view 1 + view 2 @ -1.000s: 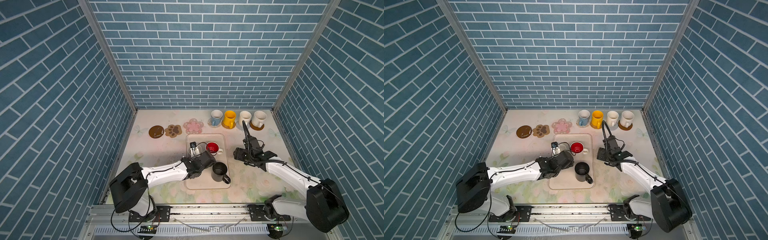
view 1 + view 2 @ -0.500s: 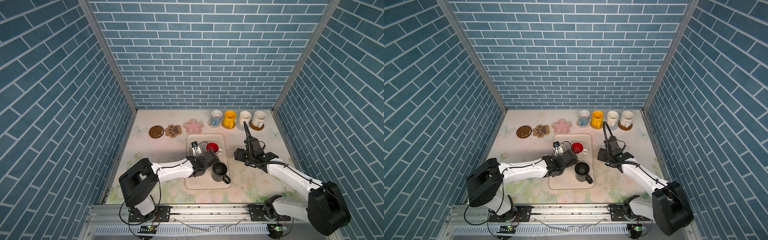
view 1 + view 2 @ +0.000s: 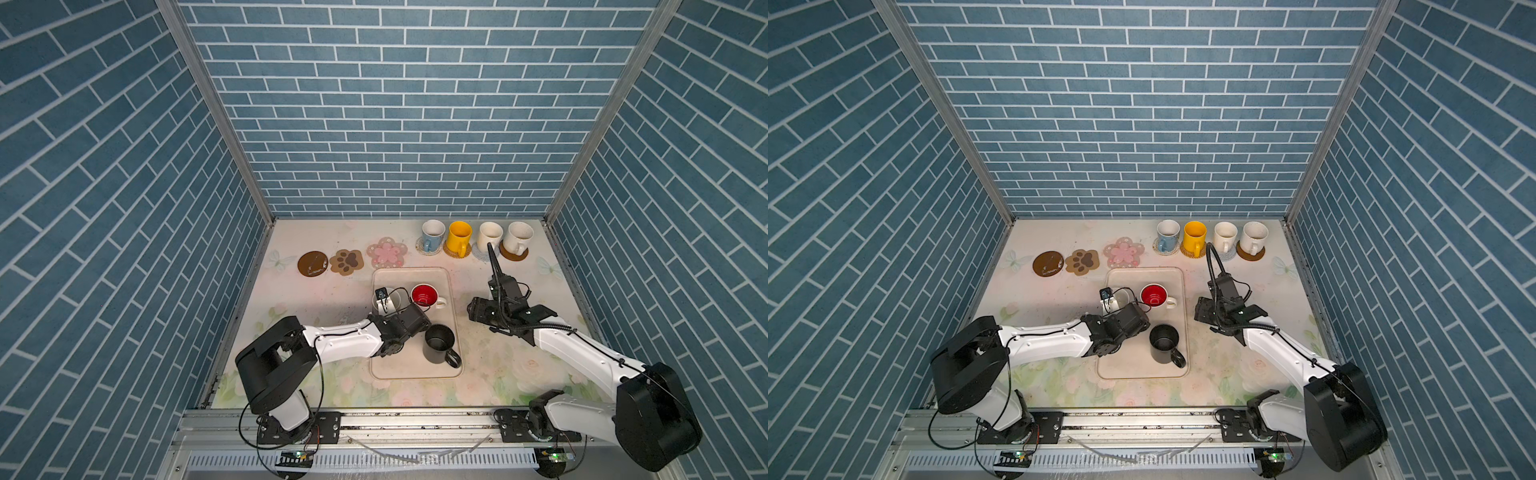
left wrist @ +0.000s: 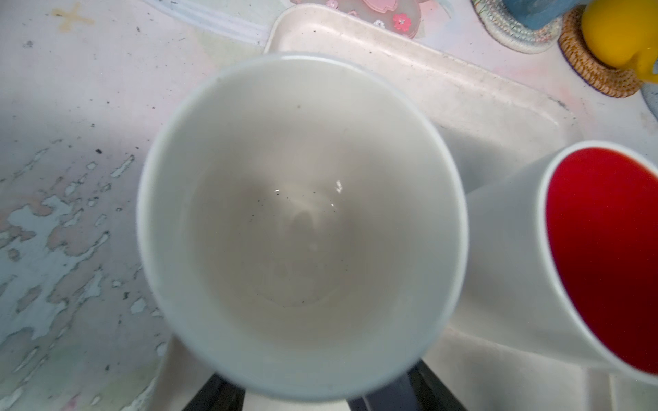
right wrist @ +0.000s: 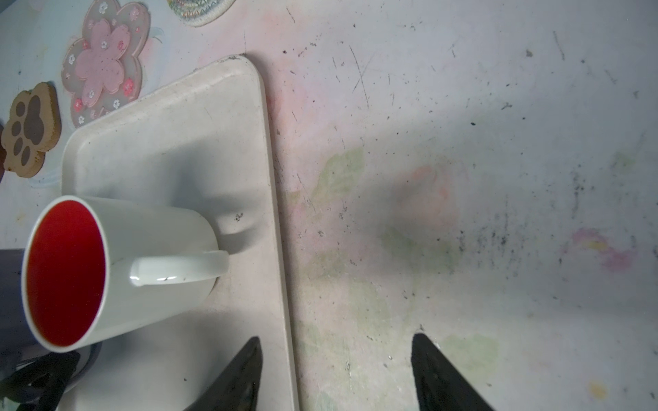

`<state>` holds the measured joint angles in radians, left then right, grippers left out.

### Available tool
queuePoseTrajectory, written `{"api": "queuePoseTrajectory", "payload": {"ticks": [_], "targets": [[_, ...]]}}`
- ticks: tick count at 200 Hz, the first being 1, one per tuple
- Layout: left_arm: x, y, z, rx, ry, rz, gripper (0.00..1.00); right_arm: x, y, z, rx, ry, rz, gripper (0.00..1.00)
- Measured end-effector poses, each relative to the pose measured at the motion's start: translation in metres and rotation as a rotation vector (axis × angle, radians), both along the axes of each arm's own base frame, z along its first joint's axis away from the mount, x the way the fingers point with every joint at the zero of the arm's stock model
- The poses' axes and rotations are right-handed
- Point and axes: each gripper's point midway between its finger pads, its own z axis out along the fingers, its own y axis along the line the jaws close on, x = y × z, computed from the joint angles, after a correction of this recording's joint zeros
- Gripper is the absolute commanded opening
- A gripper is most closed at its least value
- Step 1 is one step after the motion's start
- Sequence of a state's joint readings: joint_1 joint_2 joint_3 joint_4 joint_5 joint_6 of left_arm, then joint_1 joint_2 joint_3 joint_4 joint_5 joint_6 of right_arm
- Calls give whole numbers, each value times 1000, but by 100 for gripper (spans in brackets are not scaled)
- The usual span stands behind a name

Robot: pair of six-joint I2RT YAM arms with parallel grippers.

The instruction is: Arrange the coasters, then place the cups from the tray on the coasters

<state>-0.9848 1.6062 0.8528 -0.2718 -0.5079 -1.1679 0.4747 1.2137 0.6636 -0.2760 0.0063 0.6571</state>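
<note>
On the cream tray (image 3: 411, 275) stand a lavender cup (image 3: 394, 298), a white cup with a red inside (image 3: 424, 296) and a black cup (image 3: 439, 344). My left gripper (image 3: 386, 309) reaches in from the left and is closing on the lavender cup (image 4: 302, 220), a finger (image 4: 213, 395) on each side of its body. My right gripper (image 5: 336, 338) hangs open and empty just right of the tray, one finger over its rim (image 5: 274, 199). Bare coasters lie behind the tray: a brown disc (image 3: 312, 263), a paw (image 3: 346, 261) and a pink flower (image 3: 387, 253).
At the back right a light blue cup (image 3: 433, 235), a yellow cup (image 3: 458, 237) and two cream cups (image 3: 489, 236) (image 3: 518, 237) each stand on a coaster. Blue brick walls close in three sides. A flowered tablecloth (image 3: 519, 365) covers the table.
My left gripper has come down round the lavender cup and its jaws have narrowed onto it. The right arm has hardly moved.
</note>
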Motion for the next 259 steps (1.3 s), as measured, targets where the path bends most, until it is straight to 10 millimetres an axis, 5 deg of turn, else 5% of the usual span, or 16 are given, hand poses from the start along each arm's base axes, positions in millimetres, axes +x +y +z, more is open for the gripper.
{"api": "queuePoseTrajectory", "payload": {"ticks": [130,182,227,259], "targets": [[-10,33,-2,25,25,-28,37,0,8,1,28,2,31,66],[-9,33,-14,61,56,-72,25,1,6,7,32,-20,25,65],[-8,21,-12,57,54,-139,0,2,6,16,41,-51,22,65],[-8,23,-10,85,55,-168,0,3,6,17,41,-57,22,65]]}}
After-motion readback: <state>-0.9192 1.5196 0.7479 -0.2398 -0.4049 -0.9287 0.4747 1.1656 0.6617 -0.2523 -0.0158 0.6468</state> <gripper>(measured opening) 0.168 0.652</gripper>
